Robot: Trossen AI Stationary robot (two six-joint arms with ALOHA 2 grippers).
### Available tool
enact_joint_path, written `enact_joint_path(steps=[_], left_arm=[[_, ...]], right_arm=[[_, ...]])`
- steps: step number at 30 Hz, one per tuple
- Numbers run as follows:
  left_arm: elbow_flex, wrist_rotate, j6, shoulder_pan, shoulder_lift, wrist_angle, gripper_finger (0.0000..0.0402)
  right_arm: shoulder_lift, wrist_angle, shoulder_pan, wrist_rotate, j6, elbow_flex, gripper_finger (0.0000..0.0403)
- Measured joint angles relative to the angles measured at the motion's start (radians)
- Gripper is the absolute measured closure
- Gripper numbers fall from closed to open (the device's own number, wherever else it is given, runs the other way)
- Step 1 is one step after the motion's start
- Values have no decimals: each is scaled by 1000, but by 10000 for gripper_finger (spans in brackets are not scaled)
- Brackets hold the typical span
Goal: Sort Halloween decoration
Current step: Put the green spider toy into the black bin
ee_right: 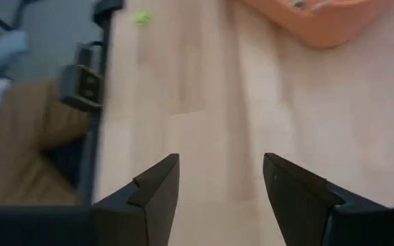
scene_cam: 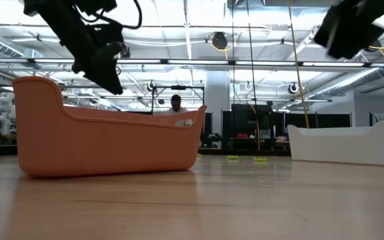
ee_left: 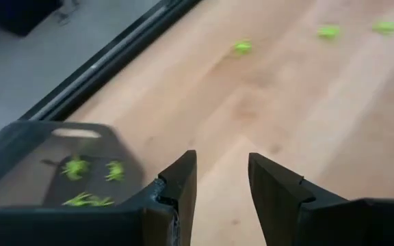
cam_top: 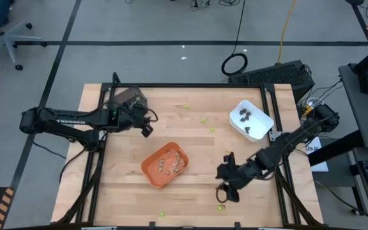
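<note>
Lime-green pieces lie loose on the table: three at mid-far (cam_top: 203, 119), also in the left wrist view (ee_left: 242, 47), and two near the front edge (cam_top: 220, 207), one of them in the right wrist view (ee_right: 142, 18). More green pieces lie in the dark grey tray (ee_left: 87, 171) at the far left (cam_top: 125, 99). The orange tray (cam_top: 165, 164) holds tan-grey pieces and the white tray (cam_top: 250, 119) holds dark brown ones. My left gripper (ee_left: 222, 160) is open and empty above the table beside the dark grey tray (cam_top: 147, 130). My right gripper (ee_right: 221, 164) is open and empty above the table, right of the orange tray (cam_top: 222, 181).
The table has a black frame along its edges (cam_top: 190, 87). In the low view the orange tray (scene_cam: 105, 143) stands close at the left and the white tray (scene_cam: 345, 143) at the right, with green pieces (scene_cam: 245, 159) between them. Bare wood lies between the trays.
</note>
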Motion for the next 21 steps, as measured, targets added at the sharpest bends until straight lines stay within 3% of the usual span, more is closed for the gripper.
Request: enact_joint_path(steps=[11, 21], left_arm=[[0, 0, -1, -205, 0, 107, 272], [0, 2, -1, -309, 0, 158, 272]], right_arm=[[181, 145, 132, -26, 195, 1, 206], [337, 225, 213, 23, 185, 34, 206]])
